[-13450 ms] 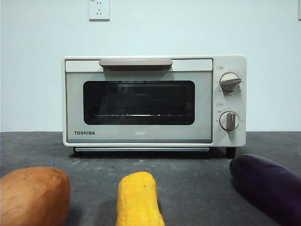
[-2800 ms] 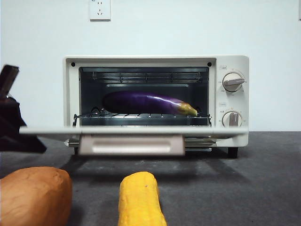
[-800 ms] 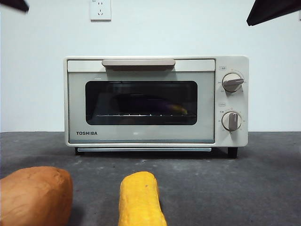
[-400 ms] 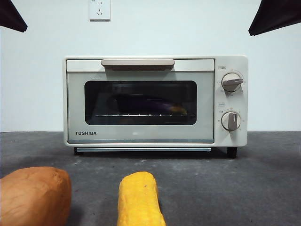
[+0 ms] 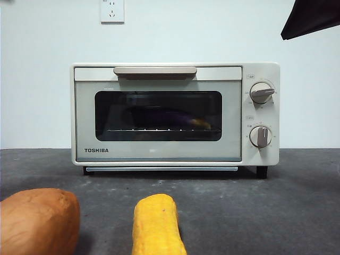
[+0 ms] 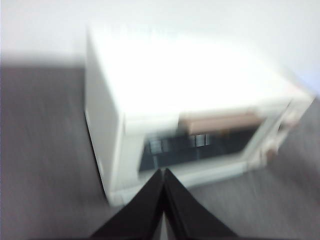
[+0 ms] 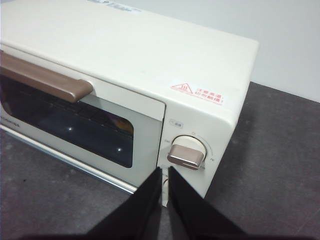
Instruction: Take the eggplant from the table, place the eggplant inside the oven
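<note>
The cream oven [image 5: 175, 114] stands on the dark grey table [image 5: 255, 212] with its glass door closed. Through the dark glass the eggplant [image 5: 164, 118] shows dimly on the wire rack, its yellowish stem tip toward the knobs. My left gripper [image 6: 164, 172] is shut and empty, raised above the oven's [image 6: 165, 110] left front corner in a blurred picture. My right gripper [image 7: 164, 171] is shut and empty too, hanging above the oven [image 7: 150, 75] near its upper knob [image 7: 186, 156]. In the front view only a black arm tip [image 5: 313, 18] shows at the top right corner.
An orange-brown sweet potato [image 5: 37, 220] lies at the front left of the table. Beside it, in the front middle, lies a yellow corn cob [image 5: 156, 226]. A wall socket [image 5: 111, 10] sits above the oven.
The oven door, open with the eggplant on the rack three seconds ago, is closed. The black tip at the top left corner has left the front view in the last half second.
</note>
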### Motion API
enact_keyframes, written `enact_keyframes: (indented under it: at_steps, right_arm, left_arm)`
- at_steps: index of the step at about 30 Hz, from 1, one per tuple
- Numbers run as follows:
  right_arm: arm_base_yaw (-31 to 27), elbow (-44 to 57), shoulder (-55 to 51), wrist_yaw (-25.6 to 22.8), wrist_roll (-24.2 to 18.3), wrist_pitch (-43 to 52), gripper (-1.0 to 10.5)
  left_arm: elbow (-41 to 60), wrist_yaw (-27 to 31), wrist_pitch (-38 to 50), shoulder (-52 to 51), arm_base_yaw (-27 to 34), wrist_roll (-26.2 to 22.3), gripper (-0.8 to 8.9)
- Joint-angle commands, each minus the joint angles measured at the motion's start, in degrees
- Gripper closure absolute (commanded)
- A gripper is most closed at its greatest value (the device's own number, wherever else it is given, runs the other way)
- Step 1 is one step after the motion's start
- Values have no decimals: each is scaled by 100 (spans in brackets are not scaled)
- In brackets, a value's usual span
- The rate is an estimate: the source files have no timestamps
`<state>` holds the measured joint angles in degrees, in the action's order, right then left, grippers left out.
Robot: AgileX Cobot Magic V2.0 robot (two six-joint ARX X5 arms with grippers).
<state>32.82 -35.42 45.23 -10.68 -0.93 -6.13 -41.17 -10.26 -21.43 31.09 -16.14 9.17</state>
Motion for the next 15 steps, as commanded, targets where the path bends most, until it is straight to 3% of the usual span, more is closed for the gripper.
enact_keyframes:
  at_steps: [1,6,15]
  right_arm:
    - [31,-50,28,-26,94,57,943]
    - [31,-50,28,-26,94,57,943]
    - [31,-50,28,-26,94,57,943]
  left_arm:
    - [264,24,348,-647,142,-769,806]
    - [1266,483,743,-1790,597,-1281,806]
    - [2983,586,745,-3091,1488,-1228,806]
